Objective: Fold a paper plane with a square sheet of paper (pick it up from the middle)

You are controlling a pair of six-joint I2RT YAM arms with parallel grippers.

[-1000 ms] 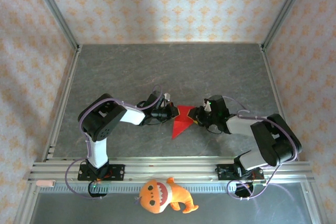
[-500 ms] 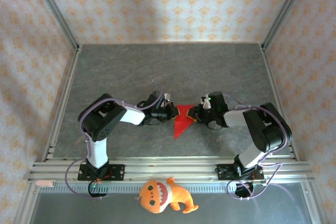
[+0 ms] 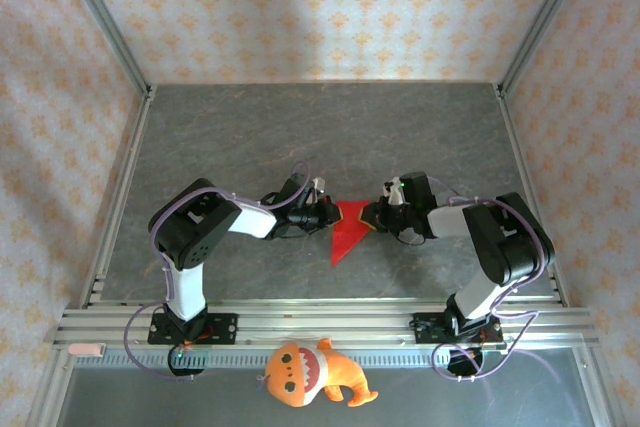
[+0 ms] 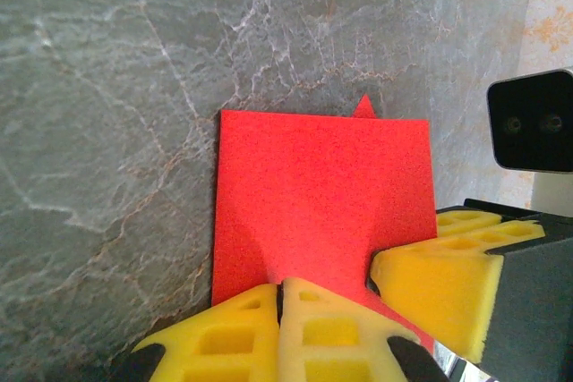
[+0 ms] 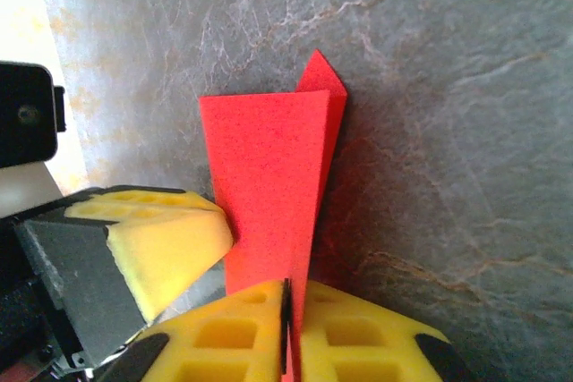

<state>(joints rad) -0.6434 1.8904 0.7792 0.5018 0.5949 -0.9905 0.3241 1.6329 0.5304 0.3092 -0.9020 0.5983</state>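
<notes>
Right jaws have been closed onto the red paper [image 3: 347,225] over the last second, and the right elbow drawn inward; left jaws are seen fully shut, pinching the opposite edge; paper, partly folded to a point, is held between both arms at mid-bench [image 3: 300,127]; the double grip is judged to steady the crease for further folding.

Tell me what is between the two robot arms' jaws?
The red paper, creased to a point, lies between them; the left jaws and right jaws are both shut on it. The top view shows it.
</notes>
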